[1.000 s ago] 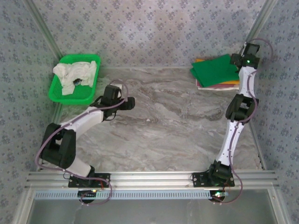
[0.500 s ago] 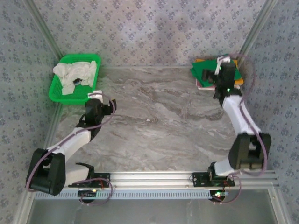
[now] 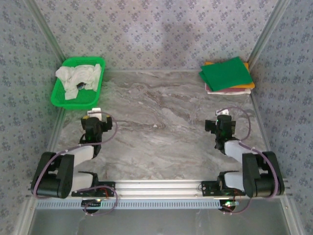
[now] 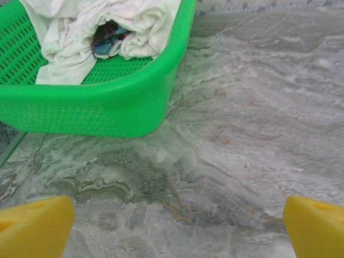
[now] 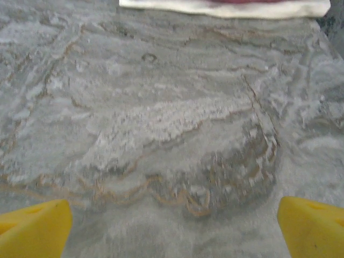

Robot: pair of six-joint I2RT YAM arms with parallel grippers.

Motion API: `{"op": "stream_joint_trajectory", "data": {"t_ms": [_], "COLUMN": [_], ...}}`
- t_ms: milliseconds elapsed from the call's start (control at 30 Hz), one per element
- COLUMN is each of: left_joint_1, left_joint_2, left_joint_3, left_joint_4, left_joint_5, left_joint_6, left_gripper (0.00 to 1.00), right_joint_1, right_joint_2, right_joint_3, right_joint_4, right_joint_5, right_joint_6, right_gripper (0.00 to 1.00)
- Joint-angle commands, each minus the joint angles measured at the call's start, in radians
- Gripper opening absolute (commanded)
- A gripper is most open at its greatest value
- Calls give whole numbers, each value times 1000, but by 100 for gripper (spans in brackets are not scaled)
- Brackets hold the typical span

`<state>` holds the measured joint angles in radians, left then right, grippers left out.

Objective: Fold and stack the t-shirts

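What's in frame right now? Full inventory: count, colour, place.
mesh basket: one, bright green, far left of table
crumpled t-shirts: count unclear, whitish, heaped in the basket
green folded t-shirt: one, top of the stack, far right
orange-yellow t-shirt: one, under the green one
lower stack layers: count unclear, whitish-pink, bottom of the stack
table: one, grey marble pattern
left gripper: open, yellow fingertips, facing the basket
right gripper: open, yellow fingertips, facing the stack

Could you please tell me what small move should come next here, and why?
Probably the left hand, open and empty near the green basket, should reach forward over its rim toward the crumpled whitish shirts: the green shirt already lies folded at the far right, and these are unfolded.
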<state>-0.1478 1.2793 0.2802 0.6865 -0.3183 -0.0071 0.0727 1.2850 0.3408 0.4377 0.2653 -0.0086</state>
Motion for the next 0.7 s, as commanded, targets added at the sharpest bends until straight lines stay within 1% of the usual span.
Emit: {"op": "stream_joint_trajectory", "data": {"t_ms": [0, 67, 100, 167, 200, 233, 267, 300, 333, 367, 400, 433, 467, 667], "left_joint_1": [26, 62, 79, 121, 131, 134, 133, 135, 136, 136, 137, 157, 174, 173], "left_joint_2": [56, 84, 96, 148, 172, 199, 214, 223, 234, 251, 249, 252, 256, 253], "left_joint_3": [27, 27, 29, 20, 17, 7, 0, 3, 27, 68, 113, 137, 124, 129], "left_joint_4": [147, 190, 193, 247, 273, 315, 344, 342, 300, 245, 148, 115, 147, 130], "left_joint_5": [52, 112, 119, 181, 202, 205, 215, 233, 247, 244, 233, 263, 269, 263], "left_joint_6": [51, 47, 29, -1, -8, -10, -7, -3, 2, 4, 1, -14, -34, -33], "left_gripper": [100, 100, 100, 100, 100, 100, 99, 100, 99, 100, 100, 100, 100, 100], "right_joint_1": [-11, -15, -27, -61, -79, -86, -84, -86, -93, -104, -105, -100, -100, -95], "right_joint_2": [66, 127, 152, 212, 219, 241, 243, 231, 243, 239, 238, 240, 238, 240], "right_joint_3": [32, 47, 60, 39, 30, 10, 5, 26, 47, 43, 44, 43, 40, 44], "right_joint_4": [256, 315, 298, 385, 400, 465, 469, 413, 393, 393, 387, 395, 395, 394], "right_joint_5": [-49, -73, -89, -145, -171, -185, -180, -180, -190, -206, -205, -199, -201, -193], "right_joint_6": [-47, -66, -53, -32, -19, -16, -18, -15, -5, -2, -3, -5, -5, -10], "right_gripper": [100, 100, 100, 100, 100, 100, 100, 100, 100, 100, 100, 100, 100, 100]}}
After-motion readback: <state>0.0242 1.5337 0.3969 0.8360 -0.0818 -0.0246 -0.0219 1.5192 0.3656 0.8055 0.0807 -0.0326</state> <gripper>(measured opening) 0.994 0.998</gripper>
